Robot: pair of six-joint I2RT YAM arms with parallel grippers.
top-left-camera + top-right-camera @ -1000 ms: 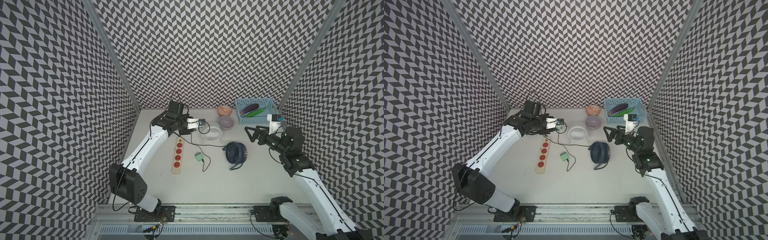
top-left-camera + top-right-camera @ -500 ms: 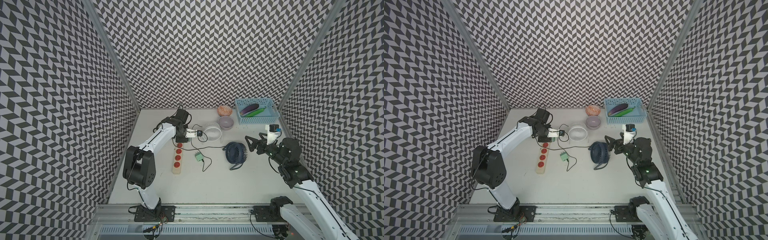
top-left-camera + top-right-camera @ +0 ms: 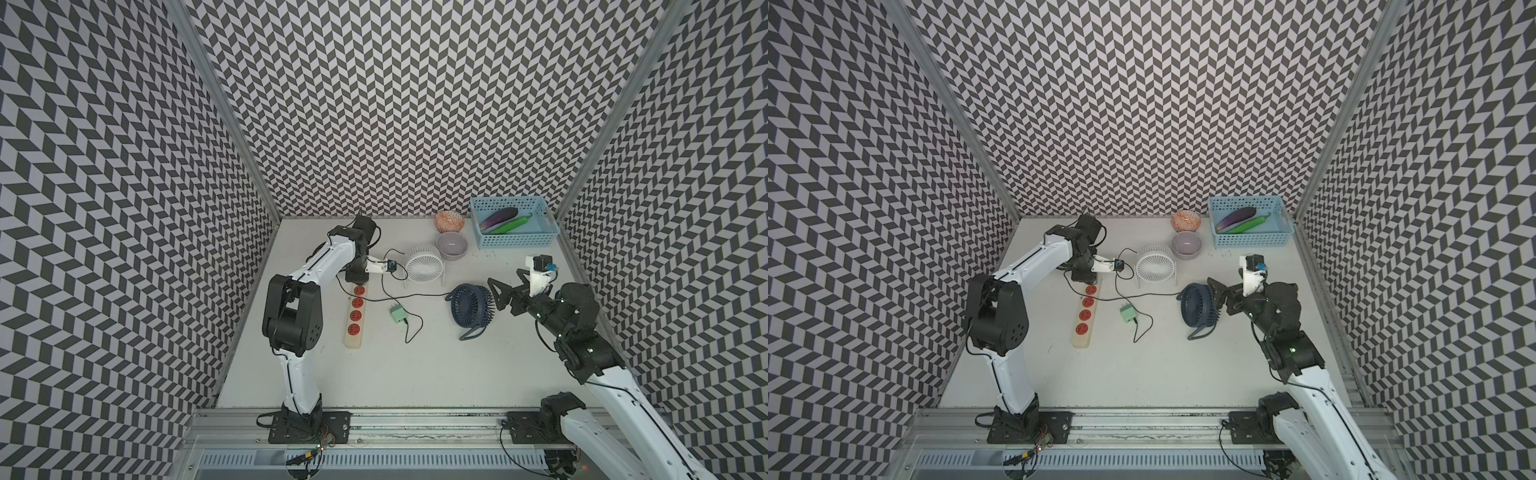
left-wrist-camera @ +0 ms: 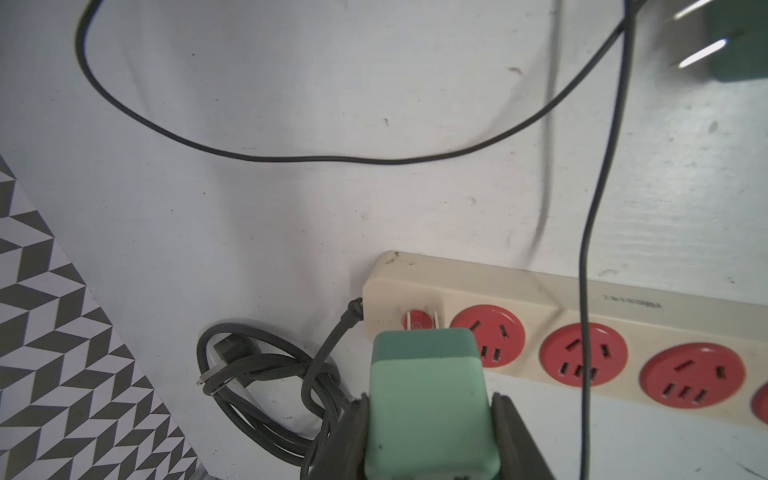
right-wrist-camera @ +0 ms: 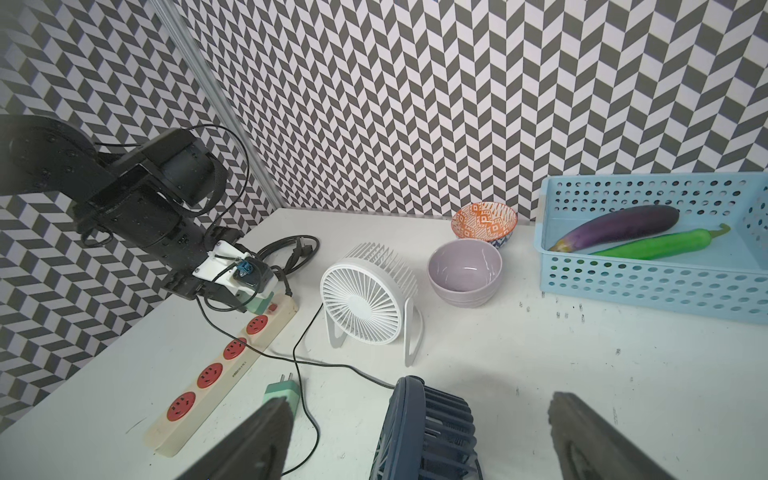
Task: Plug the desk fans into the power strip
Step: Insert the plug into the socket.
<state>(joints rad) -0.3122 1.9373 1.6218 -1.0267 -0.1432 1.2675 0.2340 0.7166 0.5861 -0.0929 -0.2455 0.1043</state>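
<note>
The cream power strip (image 3: 355, 318) (image 3: 1084, 322) (image 4: 623, 299) (image 5: 216, 386) lies left of centre, its red sockets all free. My left gripper (image 3: 357, 276) (image 3: 1080, 276) (image 4: 430, 401) points down over the strip's far end, shut on a green plug (image 4: 424, 374) whose prongs hover by the red switch (image 4: 415, 321). A thin black cable runs from there towards the dark blue desk fan (image 3: 471, 307) (image 3: 1198, 307) (image 5: 428, 432). My right gripper (image 3: 495, 294) (image 3: 1216, 296) (image 5: 415, 403) is open, its fingers in the air to the right of that fan.
A white desk fan (image 3: 424, 264) (image 5: 365, 295) stands behind. A second green plug (image 3: 397, 313) (image 5: 282, 392) lies loose beside the strip. Two bowls (image 3: 451, 245) and a blue basket (image 3: 515, 241) of vegetables sit at the back right. The strip's coiled black cord (image 4: 257, 374) lies by the left wall.
My left gripper swung down from the back with the plug to the strip's far end. My right gripper sank a little, still in the air to the right of the blue fan.
</note>
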